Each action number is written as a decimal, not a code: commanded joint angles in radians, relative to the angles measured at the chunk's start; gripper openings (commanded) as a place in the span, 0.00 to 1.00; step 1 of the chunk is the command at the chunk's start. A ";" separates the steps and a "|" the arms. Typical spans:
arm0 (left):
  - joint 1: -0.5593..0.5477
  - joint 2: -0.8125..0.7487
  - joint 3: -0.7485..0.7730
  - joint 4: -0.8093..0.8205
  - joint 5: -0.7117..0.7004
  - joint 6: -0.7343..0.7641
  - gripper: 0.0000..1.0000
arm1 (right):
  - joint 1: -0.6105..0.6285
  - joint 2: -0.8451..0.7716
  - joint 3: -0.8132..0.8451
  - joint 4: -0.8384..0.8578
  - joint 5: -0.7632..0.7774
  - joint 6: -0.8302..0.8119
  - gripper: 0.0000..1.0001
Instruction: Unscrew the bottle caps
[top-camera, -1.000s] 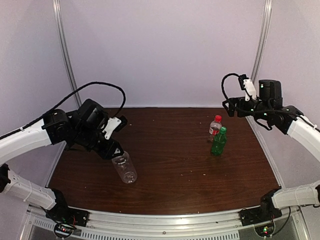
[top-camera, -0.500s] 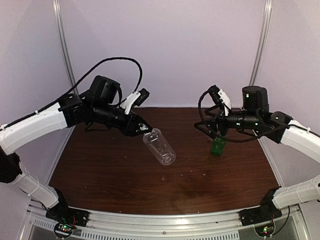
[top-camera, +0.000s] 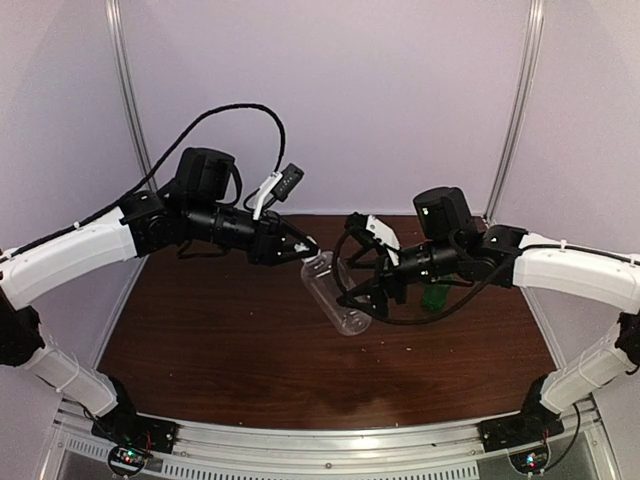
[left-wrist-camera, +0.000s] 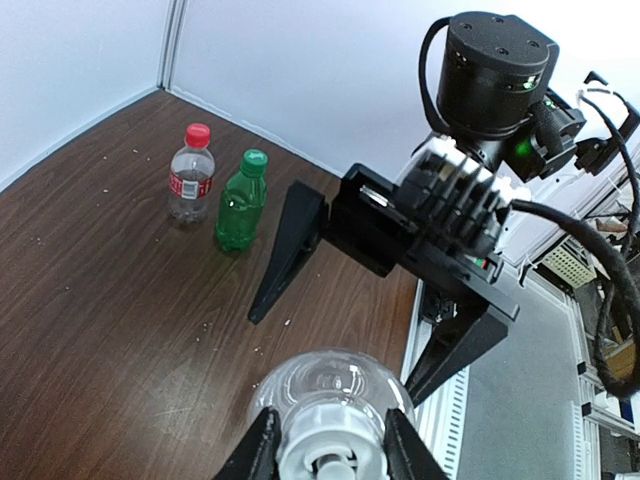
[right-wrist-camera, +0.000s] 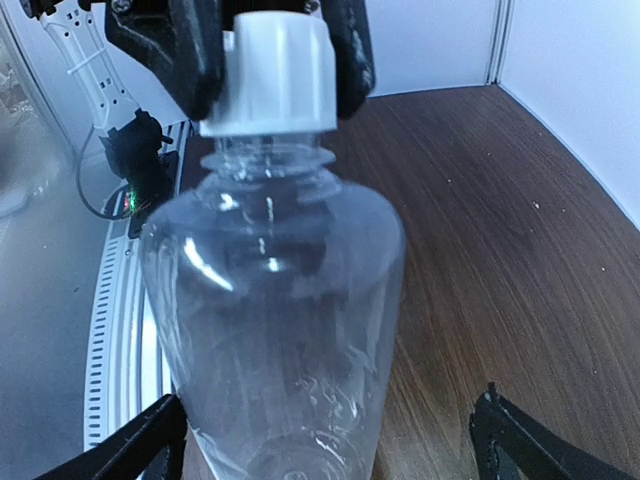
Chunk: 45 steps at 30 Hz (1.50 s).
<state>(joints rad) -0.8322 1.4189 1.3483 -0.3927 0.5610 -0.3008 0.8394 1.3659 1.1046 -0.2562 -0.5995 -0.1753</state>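
Left hand clenched on white screw cap; clear unlabelled plastic bottle points its long axis rightward into my right hand, spread wide around its base.

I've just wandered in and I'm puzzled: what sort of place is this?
Likely a robot testing booth: two arms mounted at a brown table, plain white walls around it, plastic bottles to handle.

No word, brand or number can be read anywhere. The only label is the red band around the small clear bottle with the red cap, just beside the green bottle. Its white print is too small and blurred to read.
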 joint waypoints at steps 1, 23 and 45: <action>-0.001 -0.025 -0.041 0.149 0.074 -0.051 0.03 | 0.030 0.038 0.049 0.046 -0.044 -0.016 1.00; -0.001 -0.141 -0.241 0.480 -0.130 -0.286 0.00 | 0.067 0.058 0.009 0.186 0.193 0.021 0.53; -0.002 -0.205 -0.344 0.544 -0.354 -0.341 0.37 | 0.142 0.084 -0.001 0.221 0.543 0.013 0.35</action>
<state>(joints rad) -0.8482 1.2957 1.0325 0.0608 0.2173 -0.7383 1.0210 1.4841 1.1263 -0.0296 -0.0532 -0.1967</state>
